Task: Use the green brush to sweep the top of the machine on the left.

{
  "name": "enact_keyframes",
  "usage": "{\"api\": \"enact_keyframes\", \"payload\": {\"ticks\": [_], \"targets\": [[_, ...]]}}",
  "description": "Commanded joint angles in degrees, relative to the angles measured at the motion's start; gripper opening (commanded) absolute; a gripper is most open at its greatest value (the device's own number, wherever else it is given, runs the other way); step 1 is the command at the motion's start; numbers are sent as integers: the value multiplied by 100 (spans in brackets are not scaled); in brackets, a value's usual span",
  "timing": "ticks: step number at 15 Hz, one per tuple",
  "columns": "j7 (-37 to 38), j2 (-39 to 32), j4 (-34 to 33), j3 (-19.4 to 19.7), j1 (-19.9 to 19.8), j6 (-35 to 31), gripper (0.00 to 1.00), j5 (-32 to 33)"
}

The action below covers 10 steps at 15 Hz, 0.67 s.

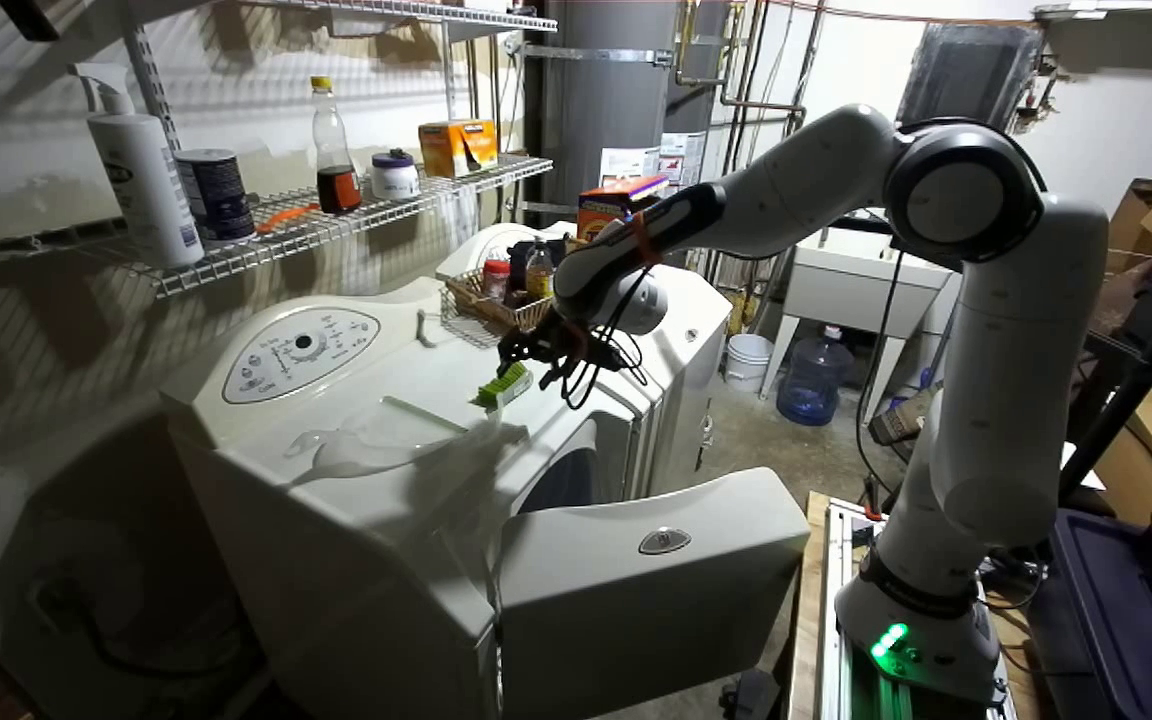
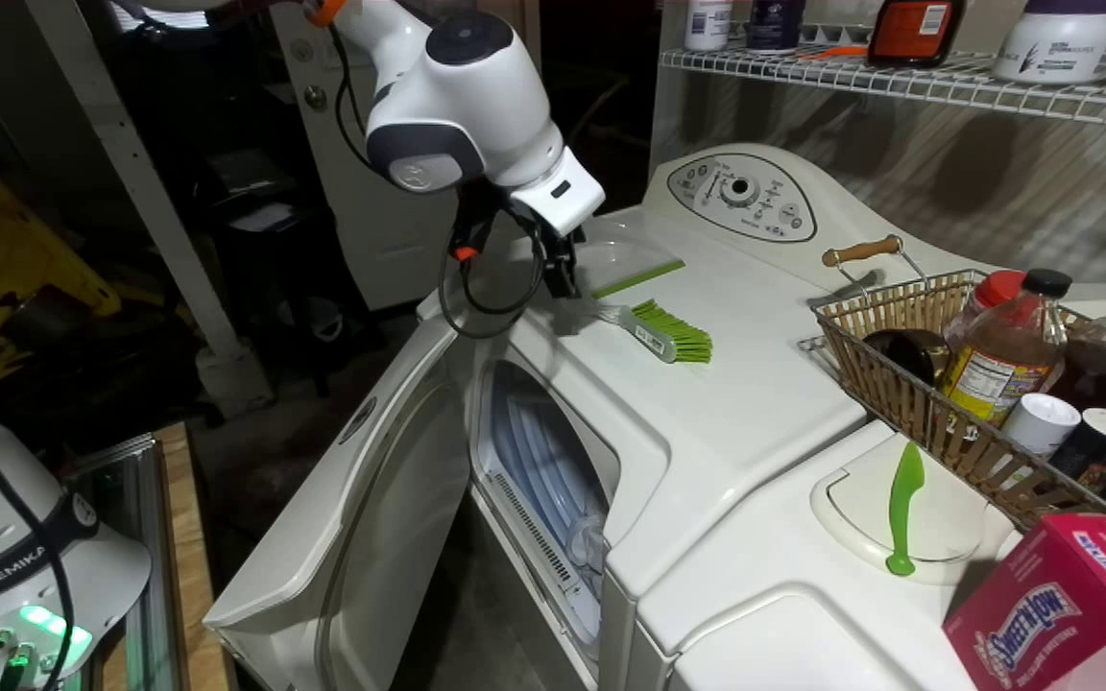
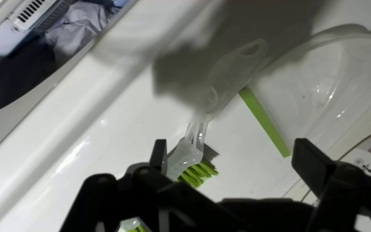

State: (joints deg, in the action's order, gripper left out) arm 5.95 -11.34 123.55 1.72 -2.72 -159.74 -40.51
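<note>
On top of the machine point(image 2: 755, 326), the green brush point(image 2: 651, 334) lies below my tool point(image 3: 229, 153), which is spread wide; the brush's long axis passes slantwise under one finger point(image 3: 158, 154), not midway, so I should probably shift sideways before gripping.

brush point(image 3: 185, 158) partly hidden by tool point(image 3: 232, 153), machine point(image 3: 118, 138) cropped
</note>
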Motion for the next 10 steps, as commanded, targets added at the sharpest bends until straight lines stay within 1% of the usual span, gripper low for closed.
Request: {"api": "enact_keyframes", "payload": {"ticks": [1, 5, 10], "targets": [[-749, -445, -425, -419, -222, -240, 100, -1327], [-1242, -704, -507, -528, -356, -208, 100, -2037], [-2348, -1135, -858, -808, -652, -184, 100, -3404]]}}
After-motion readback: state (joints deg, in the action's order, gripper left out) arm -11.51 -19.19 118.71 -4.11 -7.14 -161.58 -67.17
